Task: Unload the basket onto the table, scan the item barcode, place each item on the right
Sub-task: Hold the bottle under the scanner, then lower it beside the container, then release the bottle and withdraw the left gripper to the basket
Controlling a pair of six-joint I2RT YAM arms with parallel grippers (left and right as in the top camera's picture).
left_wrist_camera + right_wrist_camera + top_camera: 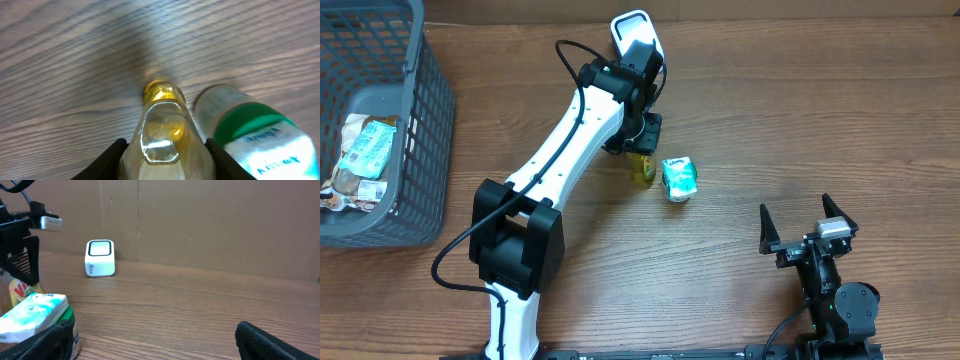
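The left gripper (643,152) is closed narrowly on a small clear plastic bottle of yellow liquid (162,137). Its two black fingers (111,161) lie flat against the bottle's sides. The bottle's gold cap (162,93) points away from the wrist, down toward the brown wood-grain table (790,110); whether the bottle touches the table I cannot tell. A red-lettered label shows on the bottle in the right wrist view.

Just to the right of this gripper a green-and-white soft pack (678,179) sits on top of a green-lidded can. It is close beside the bottle, and whether the two touch I cannot tell.

Past the gripper, toward the far edge of the table and well apart from it, stands a white cube-shaped barcode scanner with a dark-framed window (635,34). In the overhead view the left arm partly covers it.

Far off to the gripper's left, at the table's edge, is a grey plastic mesh basket (420,120) with wrapped packets lying in it.

The right gripper (807,225) is well to the right of the left one and nearer the robot's base. Its jaws are spread wide with nothing between them
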